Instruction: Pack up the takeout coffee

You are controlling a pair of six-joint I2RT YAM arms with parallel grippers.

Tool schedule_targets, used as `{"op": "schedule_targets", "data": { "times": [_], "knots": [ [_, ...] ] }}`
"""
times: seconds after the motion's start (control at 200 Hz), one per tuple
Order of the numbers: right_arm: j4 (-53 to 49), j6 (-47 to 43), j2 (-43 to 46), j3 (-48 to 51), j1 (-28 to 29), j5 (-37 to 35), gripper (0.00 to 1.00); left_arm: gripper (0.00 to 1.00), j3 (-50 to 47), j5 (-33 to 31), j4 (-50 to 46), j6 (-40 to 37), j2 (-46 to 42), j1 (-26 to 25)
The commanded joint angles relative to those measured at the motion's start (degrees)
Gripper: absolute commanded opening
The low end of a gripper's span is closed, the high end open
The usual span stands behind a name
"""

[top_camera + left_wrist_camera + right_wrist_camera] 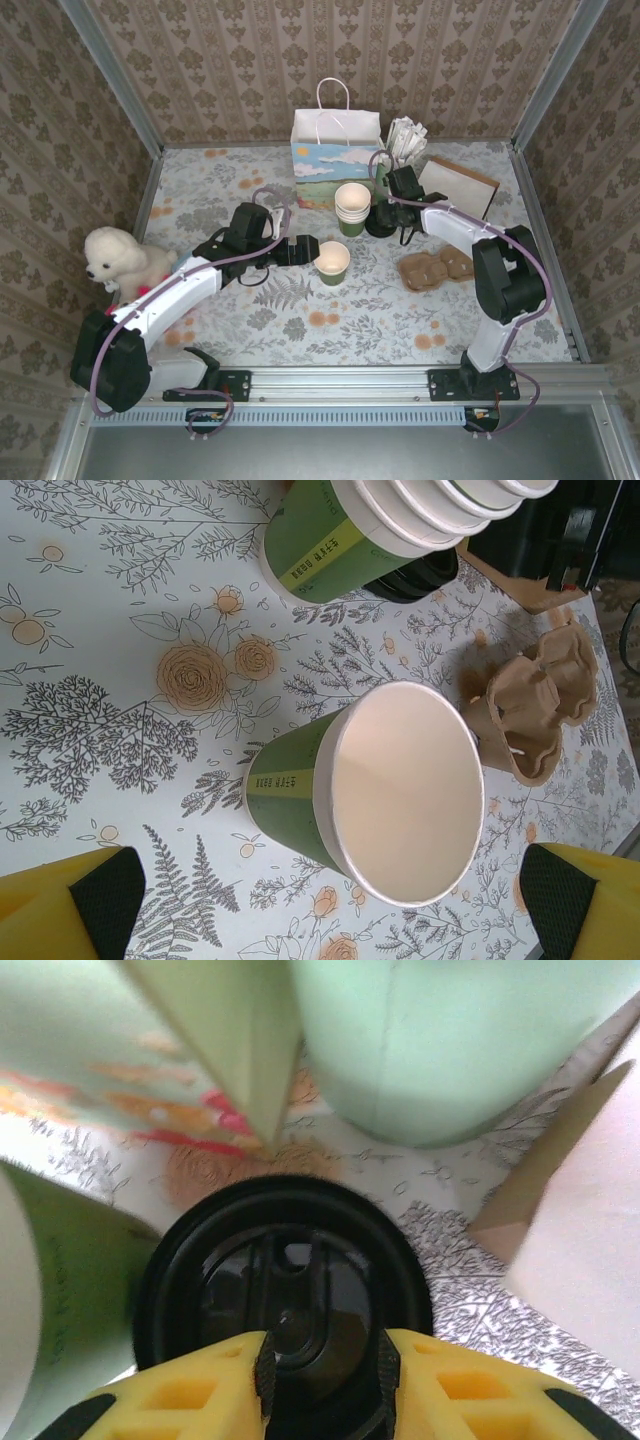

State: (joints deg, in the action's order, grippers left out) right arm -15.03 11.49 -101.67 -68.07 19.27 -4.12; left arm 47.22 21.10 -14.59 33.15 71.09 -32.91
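Near the middle of the table (250, 330) I could not tell if my narrow right gripper (325, 1360) held the black lid (285, 1280), which could slip; the left gripper (335, 895) stood wide.

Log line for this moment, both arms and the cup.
left fingers open, either side of lidless green cup | right fingers at black lid, grip unclear | lid off cup

Plush dog (115, 262) sits left; gift bag (335, 160) stands behind stacked cups (352, 206).
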Motion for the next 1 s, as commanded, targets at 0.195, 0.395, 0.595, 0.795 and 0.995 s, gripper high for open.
{"op": "schedule_targets", "data": {
  "times": [0.195,0.395,0.595,0.795,0.995],
  "knots": [
    [3.1,-24.9,6.3,6.6,-5.8,24.2,0.42,1.0,-1.5,0.0,1.8,-2.8,-3.7,0.6],
    [2.0,-44.9,4.4,6.2,-6.6,28.2,0.47,1.0,-1.9,-1.6,1.9,-2.5,-4.0,0.7],
    [-4.2,-57.8,-0.4,1.6,-6.6,29.1,0.47,1.0,-2.4,-2.5,2.6,-1.4,-4.1,0.7],
    [-1.8,-59.5,-3.5,0.8,-6.2,28.9,0.45,1.0,-2.4,-3.4,2.6,-1.2,-3.9,0.7],
    [-2.9,-61.2,-6.3,-1.8,-6.1,28.9,0.4,1.0,-2.4,-3.7,3.3,-0.5,-2.9,0.8]
  ]
}}
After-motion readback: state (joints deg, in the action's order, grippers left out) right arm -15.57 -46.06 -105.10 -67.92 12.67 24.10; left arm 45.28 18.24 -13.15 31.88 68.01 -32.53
